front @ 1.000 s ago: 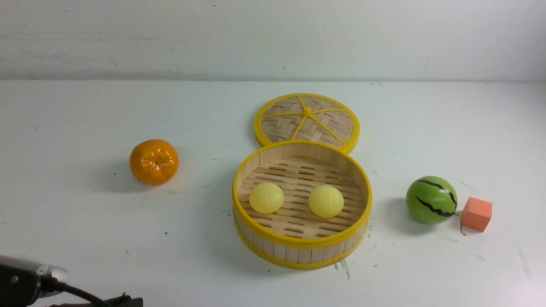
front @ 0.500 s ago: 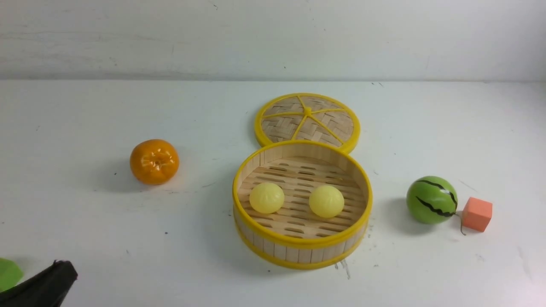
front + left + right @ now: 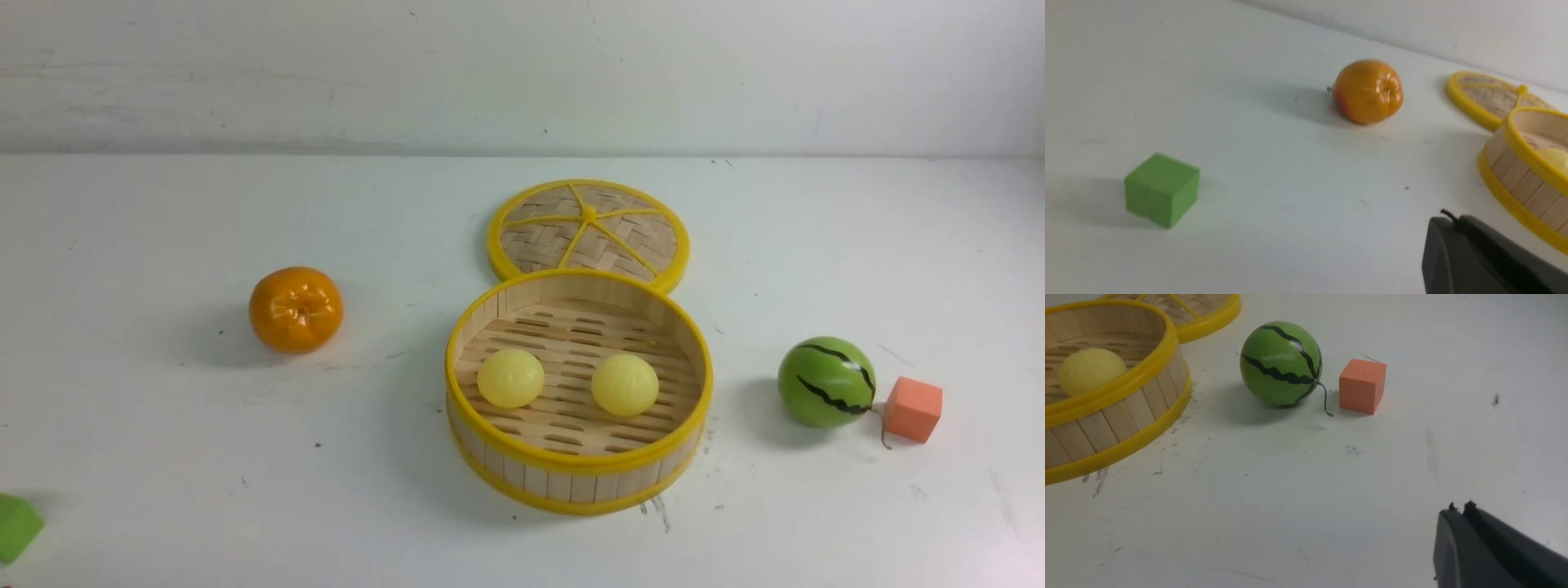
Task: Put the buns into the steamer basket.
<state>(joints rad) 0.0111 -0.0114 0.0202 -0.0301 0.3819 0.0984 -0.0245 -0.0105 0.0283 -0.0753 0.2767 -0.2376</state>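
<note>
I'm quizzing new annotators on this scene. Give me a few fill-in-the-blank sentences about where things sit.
1. Both buns lie inside the ____.
2. The woven lid lies flat on the table, just ____ the basket.
3. Beside the watermelon ball sits an orange ____.
4. The tangerine lies on the basket's ____ side.

Missing words: steamer basket; behind; cube; left

On the tabletop (image 3: 163,457), two buns (image 3: 510,378) (image 3: 624,385) sit side by side in the steamer basket (image 3: 578,482), with the lid (image 3: 588,229) touching just behind it, the tangerine (image 3: 295,309) well left, the watermelon ball (image 3: 825,382) and a cube (image 3: 913,409) right, and another cube (image 3: 16,527) at the near left.
</note>
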